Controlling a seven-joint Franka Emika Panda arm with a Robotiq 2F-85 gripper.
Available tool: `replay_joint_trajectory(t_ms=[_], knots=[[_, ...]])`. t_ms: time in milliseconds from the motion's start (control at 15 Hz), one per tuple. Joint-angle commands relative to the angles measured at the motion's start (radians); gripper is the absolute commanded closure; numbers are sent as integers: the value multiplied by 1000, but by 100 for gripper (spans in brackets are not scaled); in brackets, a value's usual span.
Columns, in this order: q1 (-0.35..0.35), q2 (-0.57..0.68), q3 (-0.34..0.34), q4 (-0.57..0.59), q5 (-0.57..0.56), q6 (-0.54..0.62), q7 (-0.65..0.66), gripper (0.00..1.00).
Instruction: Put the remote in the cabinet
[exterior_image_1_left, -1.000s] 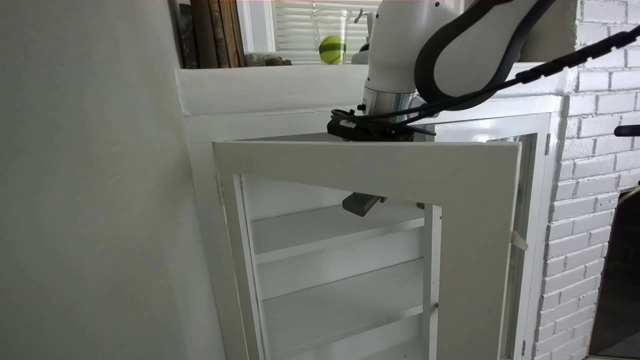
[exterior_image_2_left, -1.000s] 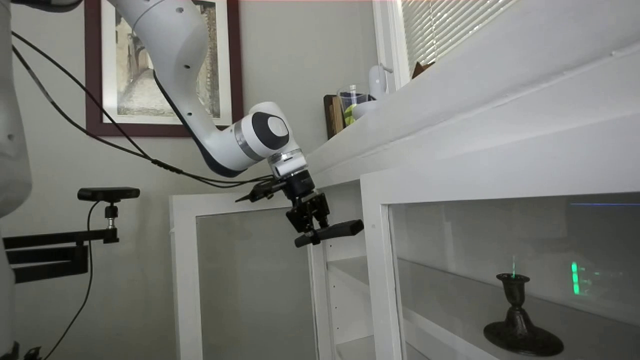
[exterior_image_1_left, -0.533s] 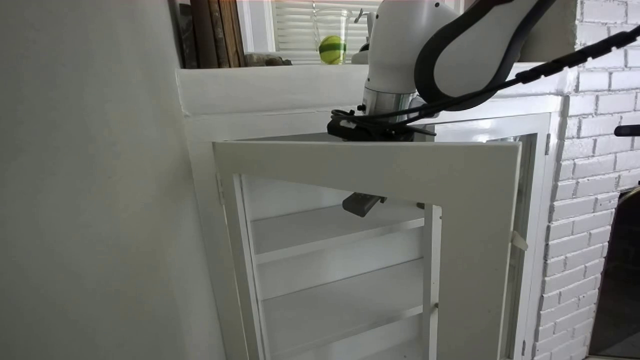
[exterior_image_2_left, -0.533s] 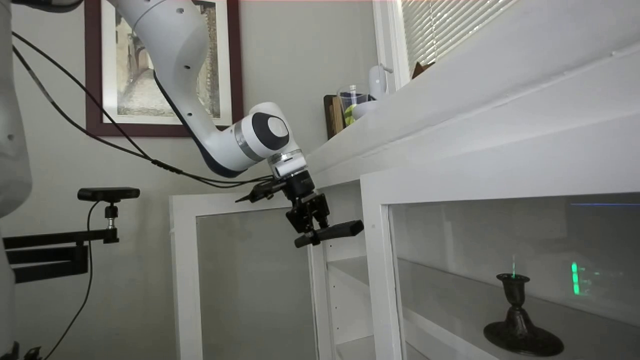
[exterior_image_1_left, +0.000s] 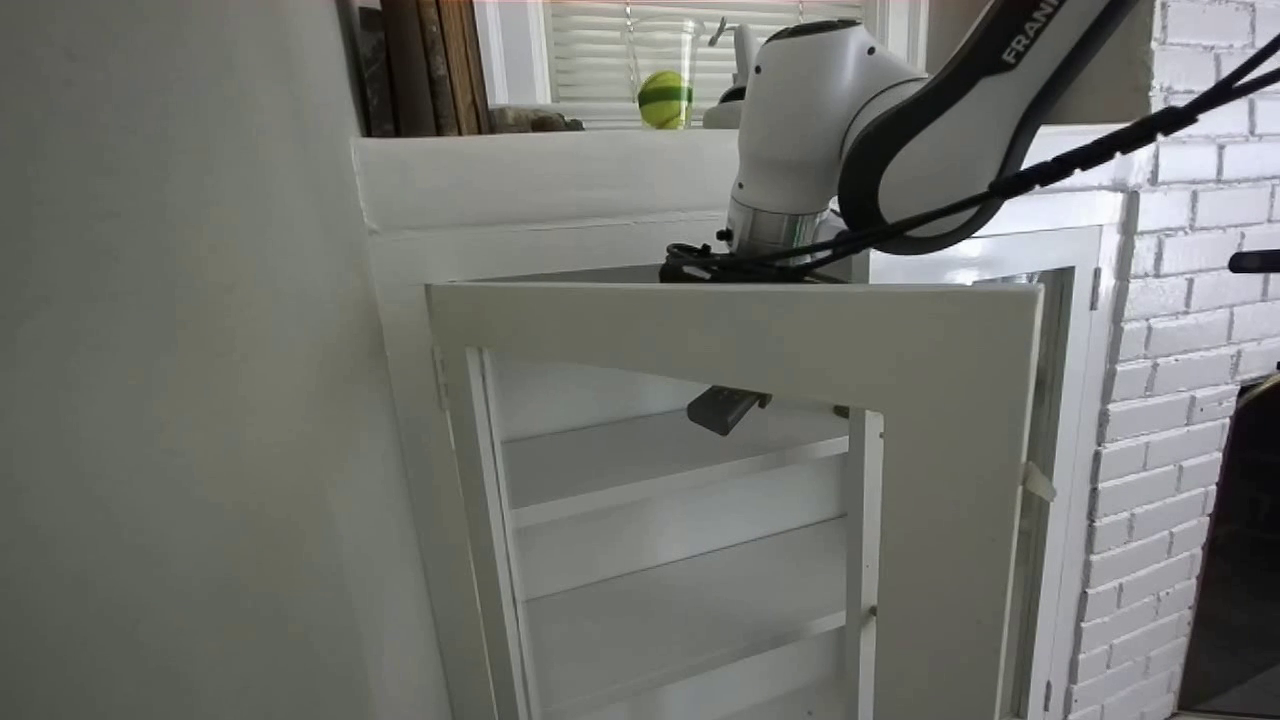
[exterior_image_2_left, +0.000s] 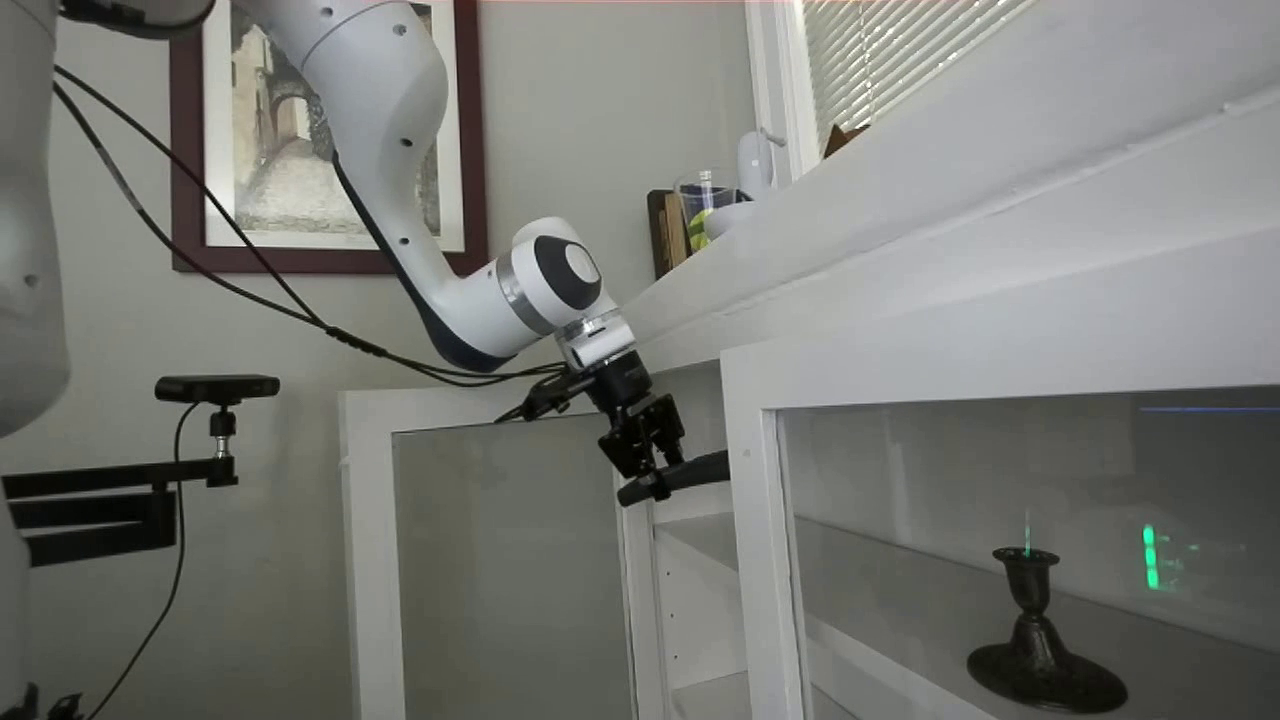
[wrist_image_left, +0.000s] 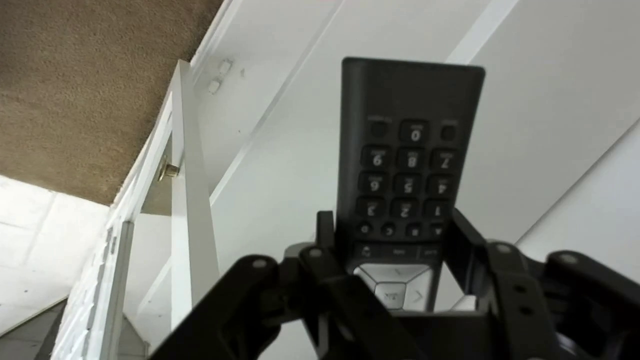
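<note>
"Firstly, condition of the pincer (wrist_image_left: 392, 232)?"
"Clamped on the remote (wrist_image_left: 400, 192), gripping it by both long sides."
"Location of the remote?"
"Aloft at the open cabinet (exterior_image_1_left: 410, 380), higher than the shelves (exterior_image_1_left: 610, 462), its far end hidden behind the white frame (exterior_image_2_left: 752, 490) in an exterior view."
"Anything else noted?"
"One dark candlestick (exterior_image_2_left: 1042, 655), standing upright behind the glass (exterior_image_2_left: 900, 450)."

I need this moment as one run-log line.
gripper: closed on remote | remote: aloft, not yet placed | cabinet door: open
</note>
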Motion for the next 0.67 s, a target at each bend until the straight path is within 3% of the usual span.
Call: replay_joint_trajectory(t_ms=[0,600], knots=[[-2,69,-21,64,-129,52,103,70],[42,220,-82,198,-392,142,328,70]])
